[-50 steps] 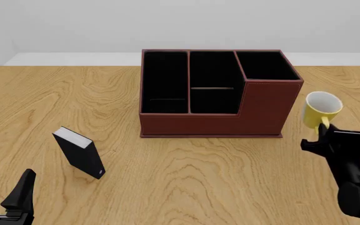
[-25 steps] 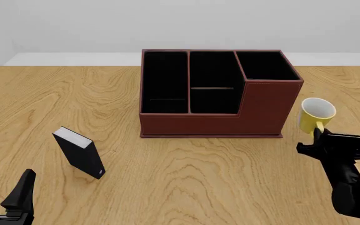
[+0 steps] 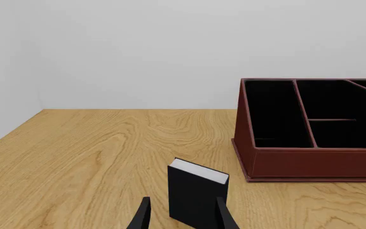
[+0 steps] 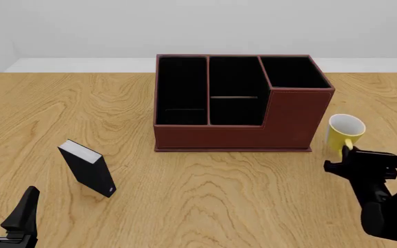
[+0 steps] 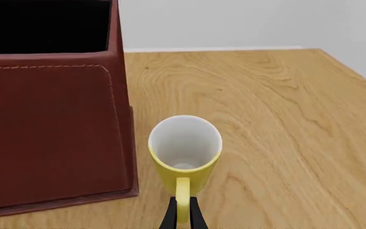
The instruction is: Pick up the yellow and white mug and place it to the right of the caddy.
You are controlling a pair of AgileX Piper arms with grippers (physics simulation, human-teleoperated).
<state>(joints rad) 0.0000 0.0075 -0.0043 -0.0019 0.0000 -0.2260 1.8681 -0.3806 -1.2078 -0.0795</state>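
The yellow and white mug (image 4: 343, 133) is upright just right of the caddy (image 4: 240, 103), low over or on the table; I cannot tell which. My right gripper (image 4: 348, 153) is shut on the mug's yellow handle from the near side. In the right wrist view the mug (image 5: 184, 155) shows its white inside, with the gripper (image 5: 183, 214) pinching the handle beside the caddy's reddish-brown wall (image 5: 49, 129). My left gripper (image 4: 4, 209) stands open at the near left, with nothing in it. In the left wrist view the left gripper (image 3: 181, 217) points toward a black box.
A small black book-like box (image 4: 88, 168) stands on the table left of centre, in front of the left gripper, also seen as the box (image 3: 196, 193) in the left wrist view. Bare wooden table (image 4: 205, 191) lies in front of the caddy.
The right gripper has carried the mug down and slightly left, closer to the caddy's right side and the table. The left arm has not moved.
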